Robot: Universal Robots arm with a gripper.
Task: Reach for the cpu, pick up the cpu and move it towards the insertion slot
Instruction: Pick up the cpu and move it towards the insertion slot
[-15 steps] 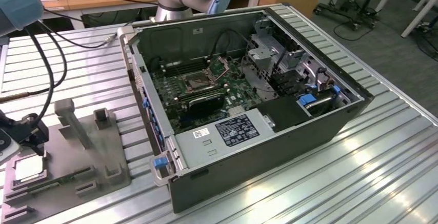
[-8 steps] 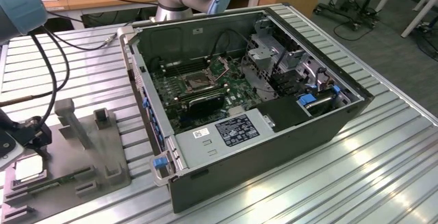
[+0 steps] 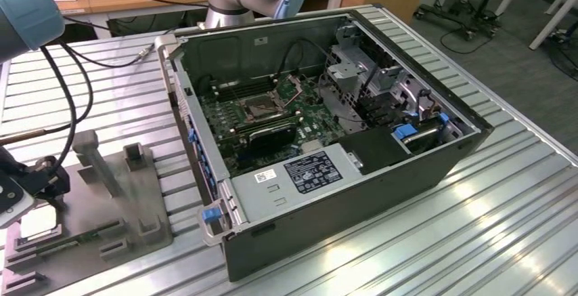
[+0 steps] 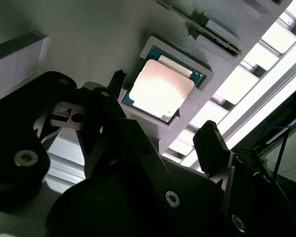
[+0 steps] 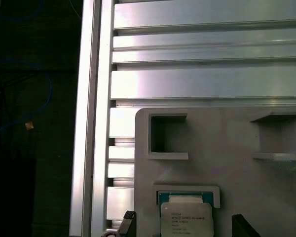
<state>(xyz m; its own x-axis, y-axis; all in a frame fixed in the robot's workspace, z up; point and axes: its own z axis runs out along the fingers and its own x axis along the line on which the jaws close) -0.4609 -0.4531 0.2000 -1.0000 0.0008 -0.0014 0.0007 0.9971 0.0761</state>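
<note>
The cpu (image 4: pixel 160 90) lies flat in a shallow nest of the grey tray (image 4: pixel 89 34), its silvery face up. My gripper (image 4: pixel 163 111) hangs over it, open, with one black fingertip (image 4: pixel 116 81) on each side of the chip and a gap to it on both sides. In the first wrist view the cpu (image 5: pixel 186 219) sits between the same two fingertips (image 5: pixel 129 220). In the exterior view the cpu (image 3: pixel 39 224) is at the far left, under the arm's end (image 3: pixel 13 194). The insertion slot (image 3: pixel 257 108) is on the green board inside the open computer case.
The computer case (image 3: pixel 361 167) stands open on the slatted metal table (image 3: pixel 505 228). Upright grey posts (image 3: pixel 99 160) rise from the tray (image 3: pixel 145 201). A thin green memory stick (image 4: pixel 202 27) lies beside the cpu's nest. Black cables (image 3: pixel 68 99) hang near the arm.
</note>
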